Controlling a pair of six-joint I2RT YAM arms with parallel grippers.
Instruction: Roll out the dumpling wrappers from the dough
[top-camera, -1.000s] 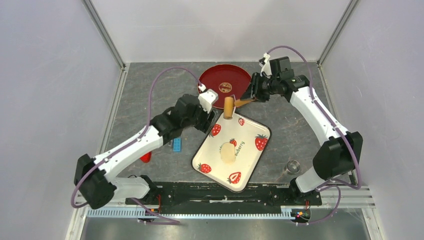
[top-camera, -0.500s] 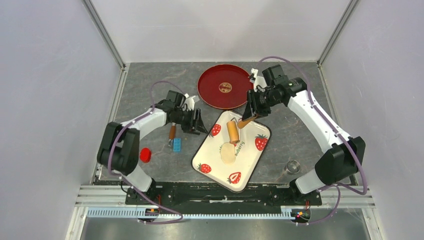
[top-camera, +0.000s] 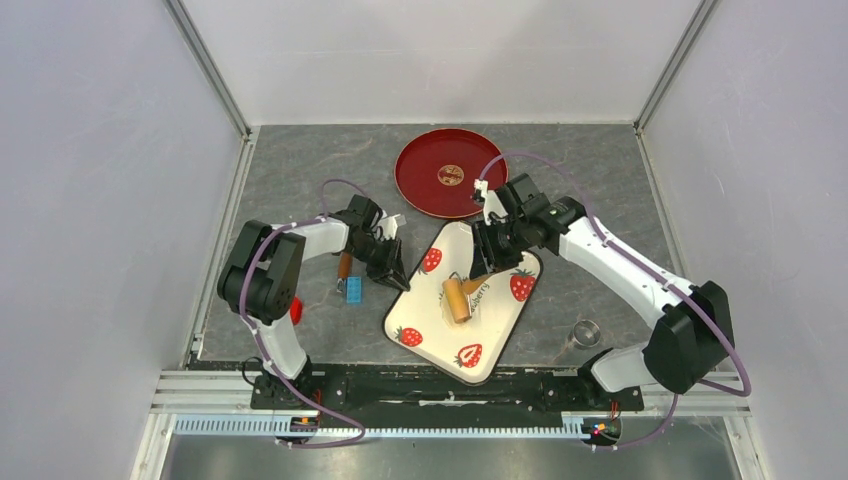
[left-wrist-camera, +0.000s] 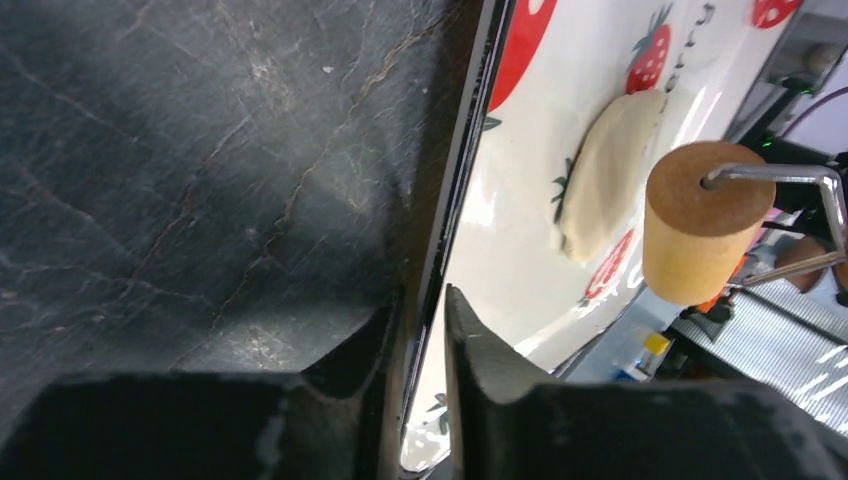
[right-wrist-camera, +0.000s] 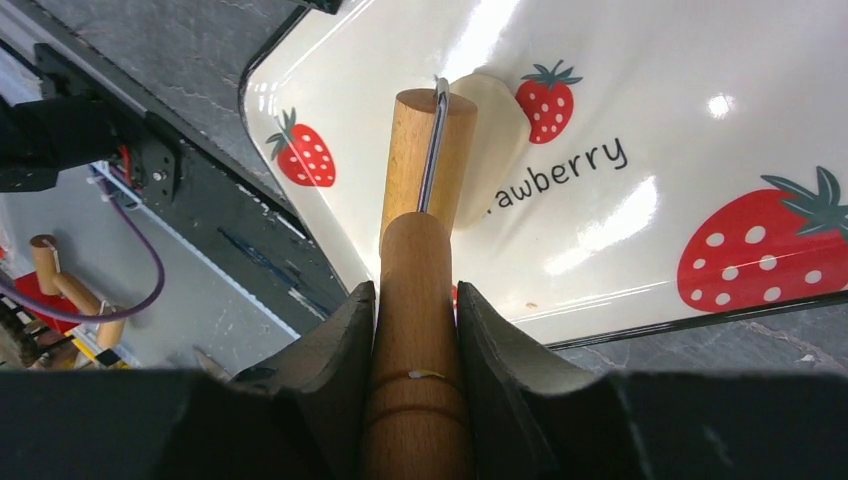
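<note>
So, my right fingers (right-wrist-camera: 500, 350) are pinching the roller (right-wrist-camera: 428, 160) handle, dough (right-wrist-camera: 495, 140) sits dead ahead by its far end; left fingers (left-wrist-camera: 480, 360) clamp the tray (left-wrist-camera: 505, 260) rim.

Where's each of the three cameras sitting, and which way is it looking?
Top external: above and behind the bases, looking down at the table; both arms show.
Left wrist: on the left gripper, shut on the strawberry tray; faces across it.
Right wrist: on the right gripper, facing down the wooden roller it grips.
Shared: both wrist views show roller and the dough.
</note>
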